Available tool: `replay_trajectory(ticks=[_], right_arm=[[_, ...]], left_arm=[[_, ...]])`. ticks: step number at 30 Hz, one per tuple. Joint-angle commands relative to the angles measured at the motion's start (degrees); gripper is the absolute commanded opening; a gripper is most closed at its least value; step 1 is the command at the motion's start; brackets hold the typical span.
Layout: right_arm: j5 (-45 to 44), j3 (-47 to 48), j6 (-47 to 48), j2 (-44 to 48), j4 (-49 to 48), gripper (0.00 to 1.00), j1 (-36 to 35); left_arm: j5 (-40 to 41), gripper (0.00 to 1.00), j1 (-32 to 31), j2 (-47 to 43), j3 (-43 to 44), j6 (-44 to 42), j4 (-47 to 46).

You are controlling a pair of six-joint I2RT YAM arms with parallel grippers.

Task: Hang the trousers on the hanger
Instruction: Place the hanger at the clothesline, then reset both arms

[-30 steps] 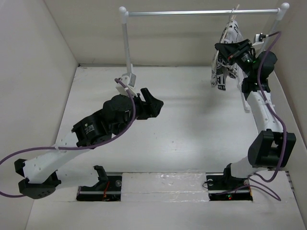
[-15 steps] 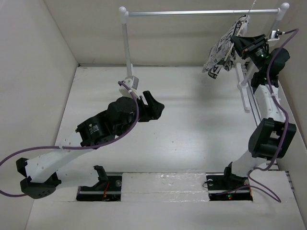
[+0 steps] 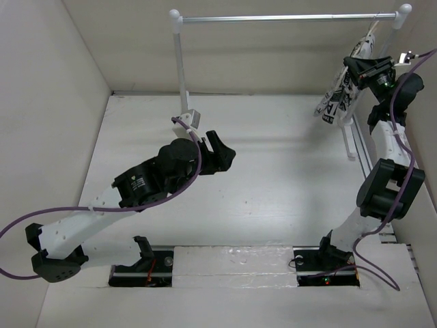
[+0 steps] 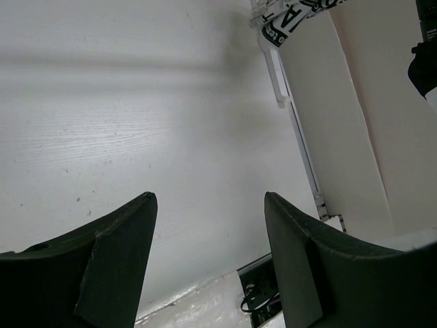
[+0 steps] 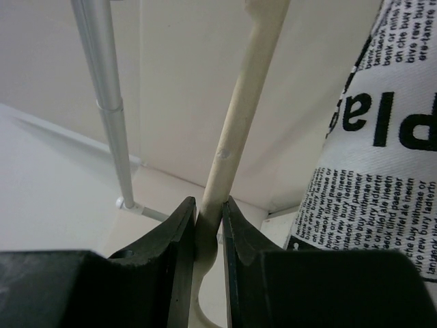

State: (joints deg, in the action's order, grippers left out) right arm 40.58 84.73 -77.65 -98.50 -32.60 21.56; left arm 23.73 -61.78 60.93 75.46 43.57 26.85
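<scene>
The trousers (image 3: 339, 94), white cloth with black newspaper print, hang over the pale cream hanger (image 3: 369, 39) at the rail's right end. In the right wrist view the cream hanger (image 5: 240, 109) runs up between my fingers, with the trousers (image 5: 372, 164) draped at the right. My right gripper (image 3: 362, 67) is shut on the hanger (image 5: 208, 212), high by the rail. My left gripper (image 3: 222, 152) is open and empty over the table's middle; in its own view (image 4: 208, 205) the trousers' hem (image 4: 290, 17) shows at the top.
The clothes rail (image 3: 287, 18) spans the back on white posts (image 3: 179, 61); it also shows in the right wrist view (image 5: 109, 102). Its right foot (image 3: 349, 140) lies on the table. Side walls stand close on the left and right.
My right gripper has swung to the right with the hanger and trousers, toward the rail's right post. The left arm has barely shifted.
</scene>
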Motion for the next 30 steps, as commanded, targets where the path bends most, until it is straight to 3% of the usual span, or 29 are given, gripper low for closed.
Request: replay_trajectory(ticks=[1, 7, 11, 14, 16, 17, 18, 19, 24, 28, 30], right_arm=[[2.22, 5.10, 2.41, 1.03, -12.23, 0.00, 1.63], [3.19, 0.97, 1.97, 1.47, -14.33, 0.04, 3.39], [4.77, -1.32, 3.02, 2.61, -13.38, 0.48, 4.45], [6.79, 0.17, 8.81, 4.45, -5.16, 0.58, 6.38], [7.67, 2.63, 15.14, 5.85, 0.67, 0.59, 7.96], [7.33, 3.94, 19.25, 7.25, 5.74, 0.65, 9.19], [7.32, 3.95, 21.46, 7.27, 8.14, 0.75, 9.72], [6.54, 5.43, 23.57, 8.49, 10.78, 1.00, 10.34], [3.63, 7.38, 37.36, 14.73, 25.38, 1.00, 12.80], [5.91, 3.70, 40.82, 20.87, 23.29, 1.00, 10.35], [6.27, -1.83, 44.13, 25.86, 22.93, 1.00, 5.00]], left_arm=[[0.44, 0.60, -0.10, -0.28, -0.31, 1.16, -1.10], [0.27, 0.60, -0.10, 0.77, 0.30, 1.78, -1.10], [0.88, 0.60, -0.10, 1.39, 1.00, 1.78, -0.40], [2.81, 0.68, -0.10, 2.35, 2.40, 1.08, 1.18], [5.09, 0.88, -0.10, 3.49, 3.55, -0.23, 2.58], [6.58, 0.99, -0.10, 4.45, 4.77, -0.68, 3.11], [7.12, 0.99, -0.10, 4.46, 5.48, -0.94, 3.47], [7.47, 0.99, -0.10, 5.33, 6.01, -1.03, 3.91], [5.99, 0.99, -0.10, 7.62, 8.47, -2.44, 1.63], [2.65, 0.99, -0.10, 11.83, 11.80, -4.54, -0.13], [0.29, 0.99, -0.10, 13.33, 12.95, -5.51, -0.22]])
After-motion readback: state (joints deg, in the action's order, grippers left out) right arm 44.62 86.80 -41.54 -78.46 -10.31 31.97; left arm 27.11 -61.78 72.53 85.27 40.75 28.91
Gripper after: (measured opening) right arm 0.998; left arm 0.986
